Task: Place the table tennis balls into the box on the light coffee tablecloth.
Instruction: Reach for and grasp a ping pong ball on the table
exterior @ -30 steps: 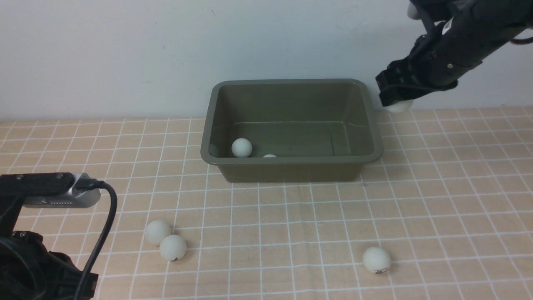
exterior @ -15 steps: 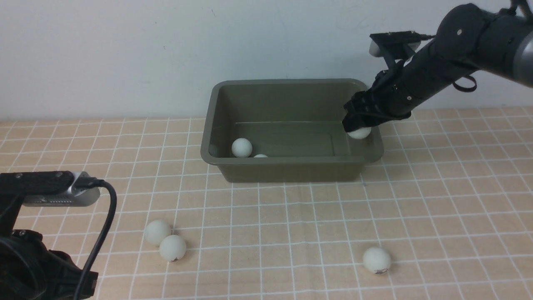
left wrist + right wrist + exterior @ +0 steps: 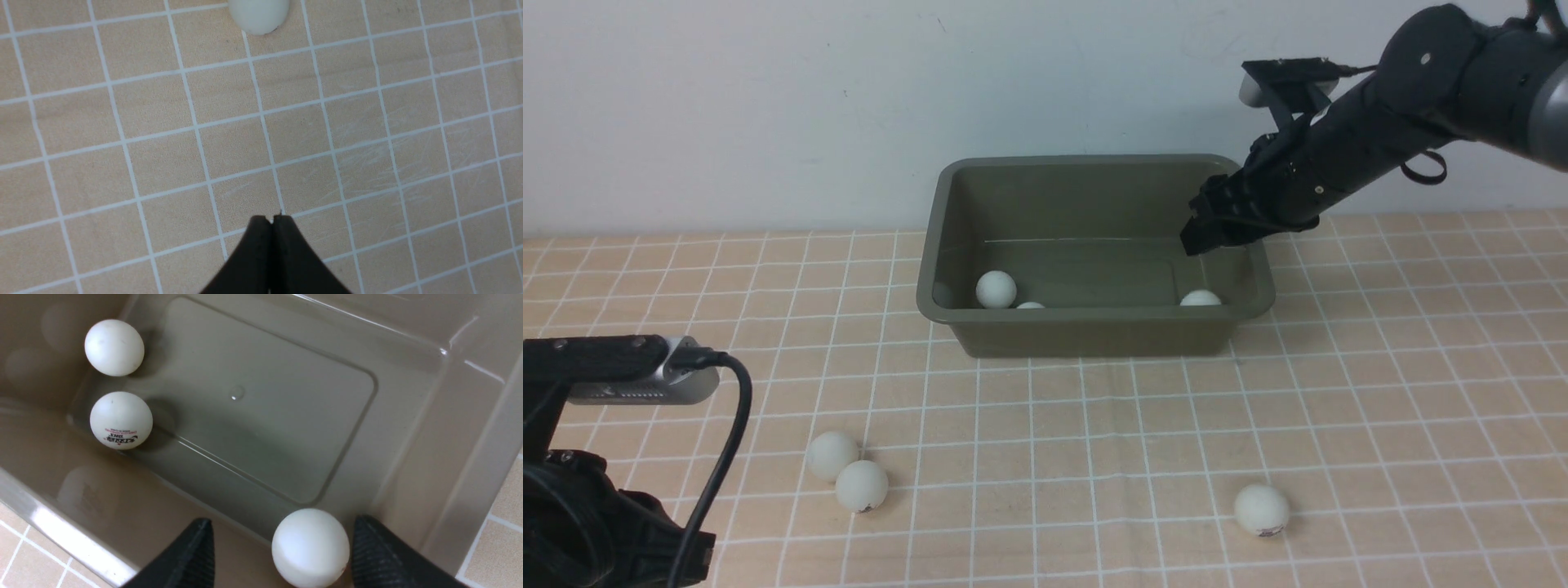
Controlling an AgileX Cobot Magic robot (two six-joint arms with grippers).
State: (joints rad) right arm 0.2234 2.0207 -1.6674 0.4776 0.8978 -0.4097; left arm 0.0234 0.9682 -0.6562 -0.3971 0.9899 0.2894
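Right end effector (image 3: 1197,238), fingers apart & empty, points down into the box's (image 3: 1094,327) right end over a loose ball (image 3: 1201,298); left end effector (image 3: 272,220) clenched above the cloth (image 3: 122,102).

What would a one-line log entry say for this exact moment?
right gripper: open above box | left gripper: shut, over tablecloth | balls in box: three | balls on tablecloth: three

The black right hand (image 3: 1201,238), a second ago outside the olive-green plastic box (image 3: 1094,335), now hangs over its right end, fingers parted. The small white ball (image 3: 1200,298) it carried now lies inside.
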